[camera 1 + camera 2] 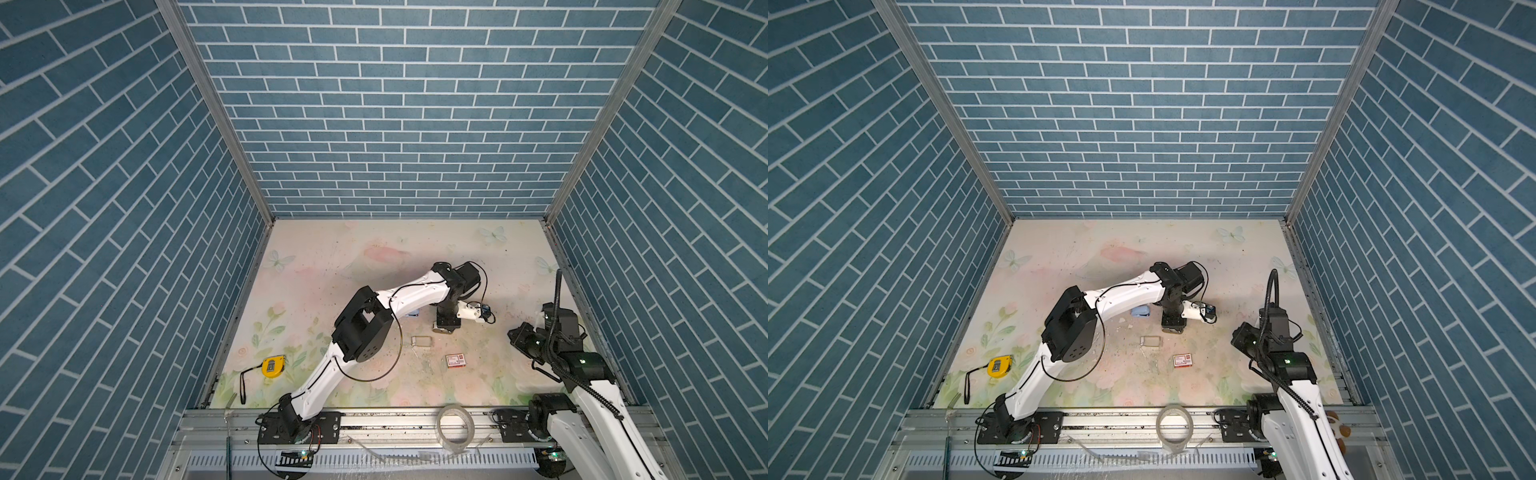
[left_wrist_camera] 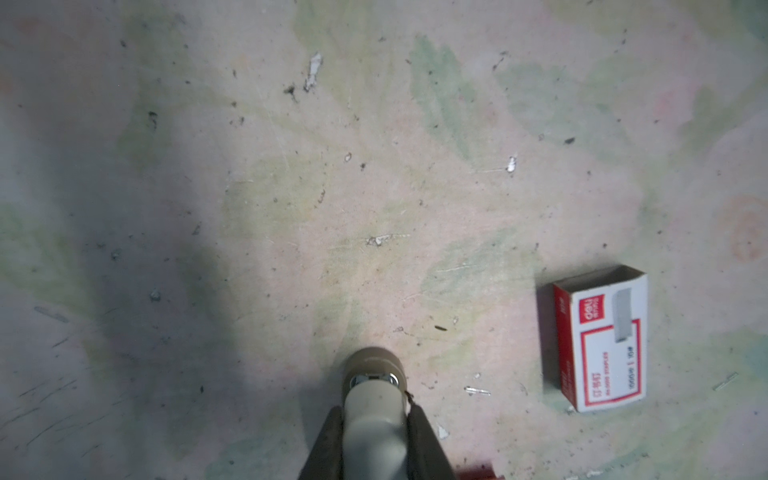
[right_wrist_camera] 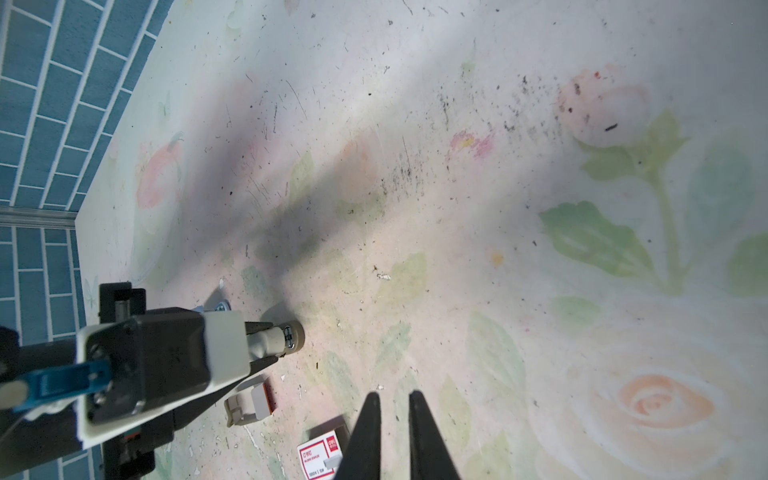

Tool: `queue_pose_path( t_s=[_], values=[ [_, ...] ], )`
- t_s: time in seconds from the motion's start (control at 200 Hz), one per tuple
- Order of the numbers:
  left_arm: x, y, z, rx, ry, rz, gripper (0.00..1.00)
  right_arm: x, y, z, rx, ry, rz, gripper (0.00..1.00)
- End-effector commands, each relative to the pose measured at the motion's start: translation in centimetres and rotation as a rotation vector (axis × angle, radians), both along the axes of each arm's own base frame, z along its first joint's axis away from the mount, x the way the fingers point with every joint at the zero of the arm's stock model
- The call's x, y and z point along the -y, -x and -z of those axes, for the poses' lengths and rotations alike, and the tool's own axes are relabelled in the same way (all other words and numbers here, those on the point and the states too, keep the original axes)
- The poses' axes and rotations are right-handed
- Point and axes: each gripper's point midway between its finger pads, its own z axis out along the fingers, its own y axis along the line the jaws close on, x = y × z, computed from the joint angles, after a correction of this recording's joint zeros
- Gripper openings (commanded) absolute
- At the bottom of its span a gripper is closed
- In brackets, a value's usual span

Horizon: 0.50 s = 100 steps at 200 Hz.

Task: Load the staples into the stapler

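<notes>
Left end effector [image 2: 374, 419] clamps the beige stapler [image 2: 371, 370], whose nose juts out ahead of it.

My left arm [image 1: 415, 291] reaches over the middle of the worktop [image 1: 374, 257], its gripper [image 1: 444, 325] pointing straight down with a small beige thing [image 1: 440, 331] at the tip. Just nearer me lie a small clear rectangular piece [image 1: 422, 340] and a white-and-red box [image 1: 456, 360]. The yellow tape measure [image 1: 273, 366] sits far left, and my right arm [image 1: 582, 361] is folded at the right edge.

Blue brick-patterned walls [image 1: 399, 124] enclose a scuffed floral tabletop [image 1: 374, 257].
</notes>
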Motion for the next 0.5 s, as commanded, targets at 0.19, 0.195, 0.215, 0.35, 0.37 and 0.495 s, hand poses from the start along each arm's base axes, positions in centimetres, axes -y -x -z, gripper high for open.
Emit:
queue_pose_path(
  t_s=[0.19, 0.195, 0.215, 0.35, 0.37, 0.495],
  values=[
    [0.0, -0.5, -0.6, 0.038, 0.022, -0.007, 0.35, 0.5, 0.3, -0.1, -0.014, 0.002, 0.040, 0.16],
    [0.0, -0.5, -0.6, 0.038, 0.022, -0.006, 0.35, 0.5, 0.3, -0.1, -0.013, 0.002, 0.042, 0.16],
    [-0.1, -0.6, -0.7, 0.038, 0.022, -0.007, 0.36, 0.5, 0.3, -0.1, -0.014, 0.002, 0.041, 0.16],
    [-0.1, -0.5, -0.9, 0.040, 0.021, -0.001, 0.37, 0.5, 0.4, -0.1, -0.013, 0.002, 0.040, 0.17],
    [-0.2, -0.6, -0.9, 0.041, 0.019, -0.002, 0.37, 0.5, 0.4, -0.1, -0.014, 0.001, 0.040, 0.17],
    [-0.2, -0.4, -1.3, 0.035, 0.025, 0.004, 0.43, 0.5, 0.5, -0.3, -0.010, 0.003, 0.041, 0.17]
  ],
)
